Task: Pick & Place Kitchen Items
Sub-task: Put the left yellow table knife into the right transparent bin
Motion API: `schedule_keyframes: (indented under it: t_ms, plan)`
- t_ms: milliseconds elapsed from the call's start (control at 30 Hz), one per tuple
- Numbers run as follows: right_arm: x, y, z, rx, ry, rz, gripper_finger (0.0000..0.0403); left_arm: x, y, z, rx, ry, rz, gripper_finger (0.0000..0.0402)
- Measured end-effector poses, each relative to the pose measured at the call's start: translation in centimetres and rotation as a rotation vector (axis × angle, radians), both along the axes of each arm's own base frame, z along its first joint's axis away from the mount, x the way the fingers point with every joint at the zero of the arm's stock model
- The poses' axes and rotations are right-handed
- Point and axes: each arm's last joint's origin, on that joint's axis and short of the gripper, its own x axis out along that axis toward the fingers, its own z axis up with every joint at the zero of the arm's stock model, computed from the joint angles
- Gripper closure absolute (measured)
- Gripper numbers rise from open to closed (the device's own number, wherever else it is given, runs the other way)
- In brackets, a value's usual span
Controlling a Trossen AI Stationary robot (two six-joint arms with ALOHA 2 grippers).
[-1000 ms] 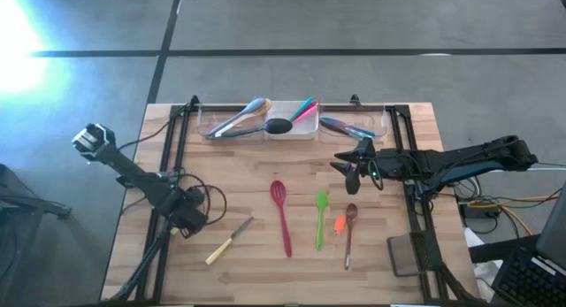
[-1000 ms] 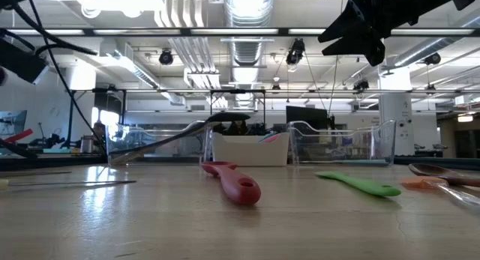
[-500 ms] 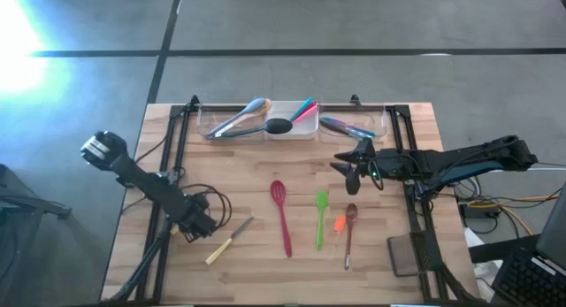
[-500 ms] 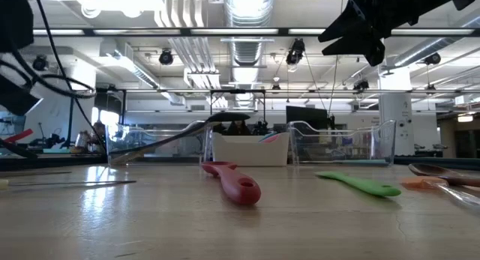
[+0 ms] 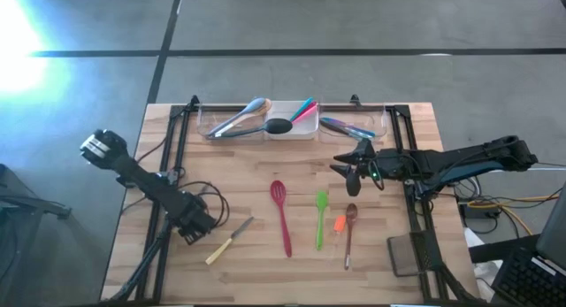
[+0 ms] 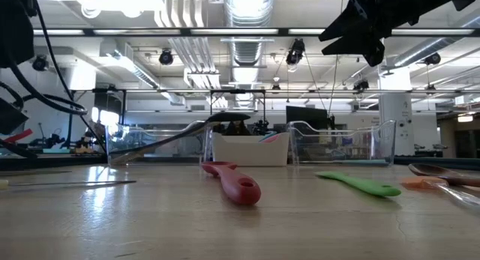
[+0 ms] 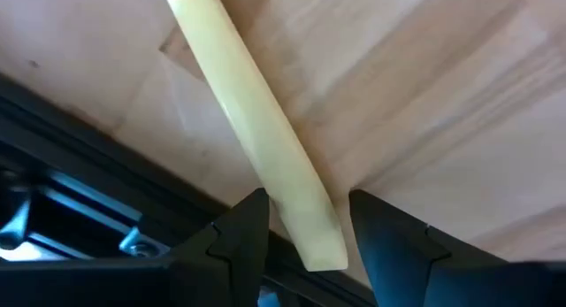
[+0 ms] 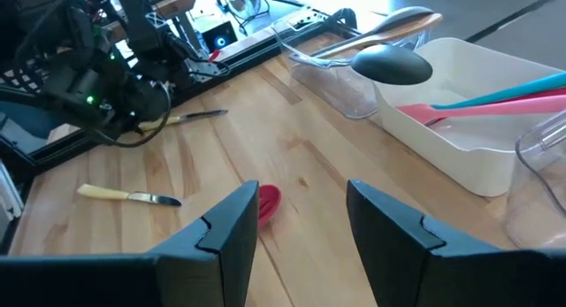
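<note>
A knife with a cream handle (image 5: 228,241) lies flat on the wooden table near its front left. My left gripper (image 5: 199,226) is low over it and open. Its two fingers (image 7: 243,232) stand on either side of the handle's free end (image 7: 309,227). My right gripper (image 5: 349,170) is open and empty, held high above the table's right half; it also shows in the low view (image 6: 360,31). A red slotted spatula (image 5: 281,217), a green spatula (image 5: 320,218), a small orange piece (image 5: 340,224) and a brown wooden spoon (image 5: 349,232) lie flat mid-table. My left gripper comes at the knife from above with its fingers across the cream handle, near its free end (image 7: 309,227). One finger (image 7: 256,205) stands close against the handle's side; I cannot tell whether it touches. The knife lies flat on the table.
Along the far edge stand a clear tray (image 5: 232,123) holding long utensils, a white tray (image 5: 296,123) with a black ladle and pink and teal utensils, and another clear tray (image 5: 354,128). Black rails (image 5: 177,165) run along both table sides. A dark pad (image 5: 402,254) lies front right.
My left gripper has moved toward the table's near edge and a little right, coming down beside the knife. The knife and the other utensils have stayed where they were.
</note>
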Motion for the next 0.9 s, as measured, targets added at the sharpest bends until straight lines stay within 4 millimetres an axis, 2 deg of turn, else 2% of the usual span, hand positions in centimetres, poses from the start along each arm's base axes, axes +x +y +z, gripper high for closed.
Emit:
schedule_keyframes:
  t_ms: [333, 467, 600, 900]
  plan:
    - [0.0, 0.0, 0.0, -0.008, 0.004, 0.004, 0.0236, 1.0, 0.0, -0.1, -0.043, -0.087, 0.022, 0.0236]
    - [0.0, 0.0, 0.0, -0.02, 0.008, 0.01, 0.0236, 1.2, 0.1, -0.1, -0.025, -0.109, 0.027, 0.0264]
    - [0.0, 0.0, 0.0, -0.026, 0.01, 0.012, 0.0236, 1.3, 0.2, -0.1, 0.002, -0.131, 0.023, 0.0321]
    - [0.0, 0.0, -0.1, -0.025, 0.011, 0.012, 0.0236, 1.6, 0.3, 0.2, 0.026, -0.172, 0.026, 0.0323]
